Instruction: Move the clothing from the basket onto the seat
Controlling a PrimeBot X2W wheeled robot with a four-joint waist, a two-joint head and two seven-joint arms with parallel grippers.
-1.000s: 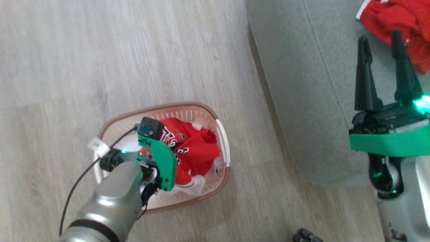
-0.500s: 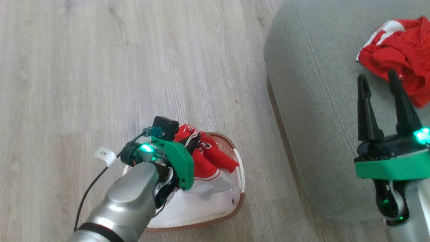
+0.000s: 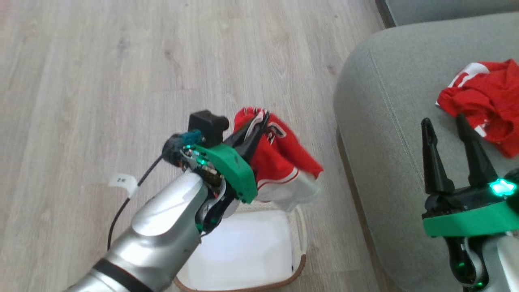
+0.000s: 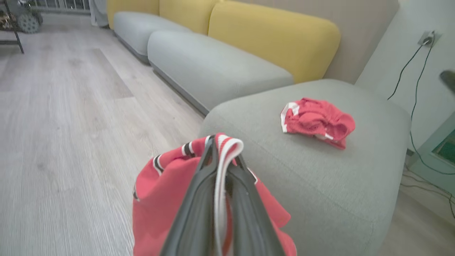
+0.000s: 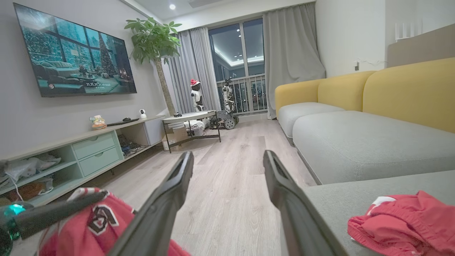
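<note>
Seat (image 3: 381,121): grey cushion right of the left pincer (image 3: 261,119); one red garment (image 3: 486,101) lies on it beyond the right pincer (image 3: 443,121).
Basket (image 3: 301,263): beneath the left pincer, apparently emptied.
Clothing (image 3: 284,162): hangs from the left pincer, short of the seat.
Left pincer: clamped on a striped edge.
Right pincer: spread wide, holding nothing.
Risk: the thin edge hold may slip in transit, dropping the cloth to the floor.

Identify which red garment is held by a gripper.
The garment over the basket, pinched by the left gripper; the other lies loose on the seat.
</note>
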